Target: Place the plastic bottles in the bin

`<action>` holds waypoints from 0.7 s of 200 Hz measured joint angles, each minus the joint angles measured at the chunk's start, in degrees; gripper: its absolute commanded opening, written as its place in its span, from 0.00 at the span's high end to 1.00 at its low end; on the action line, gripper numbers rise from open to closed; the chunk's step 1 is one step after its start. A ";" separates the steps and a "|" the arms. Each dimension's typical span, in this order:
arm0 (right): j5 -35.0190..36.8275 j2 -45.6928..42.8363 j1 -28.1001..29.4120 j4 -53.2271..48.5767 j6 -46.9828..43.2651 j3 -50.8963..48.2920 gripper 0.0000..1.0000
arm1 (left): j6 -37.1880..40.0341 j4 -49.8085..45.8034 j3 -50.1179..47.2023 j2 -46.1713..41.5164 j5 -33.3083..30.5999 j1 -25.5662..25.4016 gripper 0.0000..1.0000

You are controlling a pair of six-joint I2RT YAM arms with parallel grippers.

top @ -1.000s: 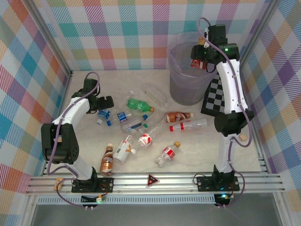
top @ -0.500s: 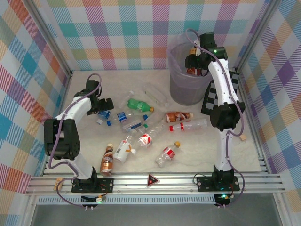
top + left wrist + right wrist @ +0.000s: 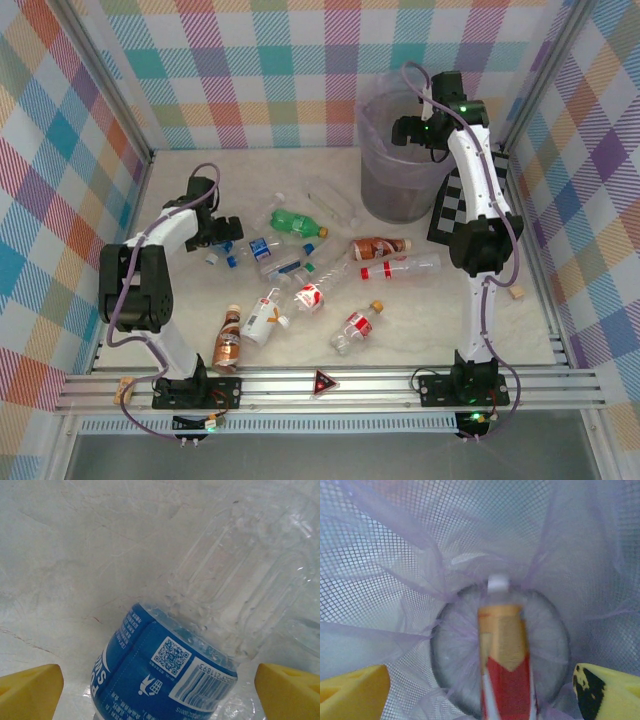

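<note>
A blurred red-and-gold-labelled, white-capped bottle [image 3: 506,680] is inside the lilac bin [image 3: 385,565].

About 13 bottles [image 3: 293,221], 1 bin [image 3: 395,190]

Chequered board [image 3: 447,215] — on pale table [image 3: 440,320], right side.

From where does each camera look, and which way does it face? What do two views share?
Top external: above and behind the arm bases, facing down at the table; both arms, left hand and right hand show.
Left wrist: on the left arm, facing down at a blue-labelled bottle; its yellow fingertips show.
Right wrist: above the bin, facing down into it at a blurred red-labelled bottle; its yellow fingertips show.
Shared: top external and right wrist both see the bin.
</note>
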 measured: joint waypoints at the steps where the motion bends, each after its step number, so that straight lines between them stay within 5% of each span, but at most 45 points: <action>1: 0.00 0.00 0.00 0.00 -0.02 0.02 0.03 | 0.00 0.00 0.00 0.02 0.00 0.00 0.02; 49: -4.07 -2.75 0.00 -0.31 1.18 0.74 0.01 | -0.02 0.35 -0.48 0.81 0.00 0.00 0.03; 86: -9.49 -13.14 0.00 0.37 5.16 -0.22 0.01 | -0.57 1.38 -1.16 2.05 -0.02 0.00 0.11; 140: -23.37 -34.05 0.13 6.91 13.09 -18.86 0.01 | -2.01 3.32 -2.29 3.30 0.02 0.00 0.27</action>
